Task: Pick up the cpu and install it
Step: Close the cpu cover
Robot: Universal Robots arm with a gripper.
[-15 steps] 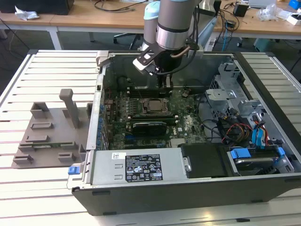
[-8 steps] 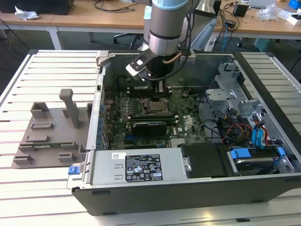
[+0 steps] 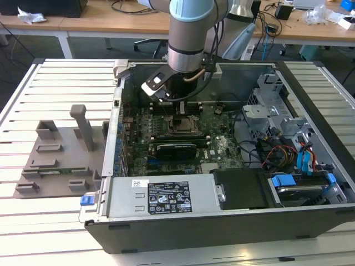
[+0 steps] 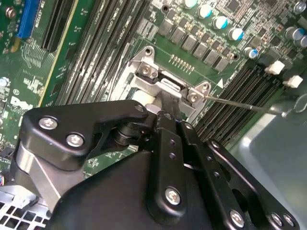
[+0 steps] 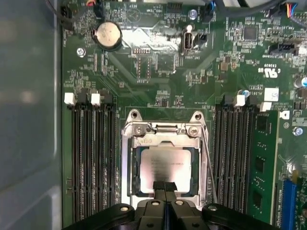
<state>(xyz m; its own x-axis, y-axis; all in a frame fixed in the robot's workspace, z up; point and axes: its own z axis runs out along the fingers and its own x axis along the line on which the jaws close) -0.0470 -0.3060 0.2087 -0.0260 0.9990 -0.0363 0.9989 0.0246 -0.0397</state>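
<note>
1. The arm (image 3: 187, 39) reaches straight down into the open computer case (image 3: 222, 230).
2. The gripper (image 5: 164, 188) has its fingers pressed together, holding nothing, just over one edge of the cpu (image 5: 168, 160).
3. The cpu lies flat inside the metal socket frame (image 5: 126, 163), with memory slots (image 5: 91, 158) close on both sides.
4. A black label (image 3: 168, 198) carries tiny print.

In the first wrist view the tool (image 5: 164, 186), fingertips (image 5: 159, 186) pressed together, covers one edge of the cpu (image 5: 165, 165); contact cannot be told. In the second wrist view its body hides most of the socket frame (image 4: 149, 72).
</note>
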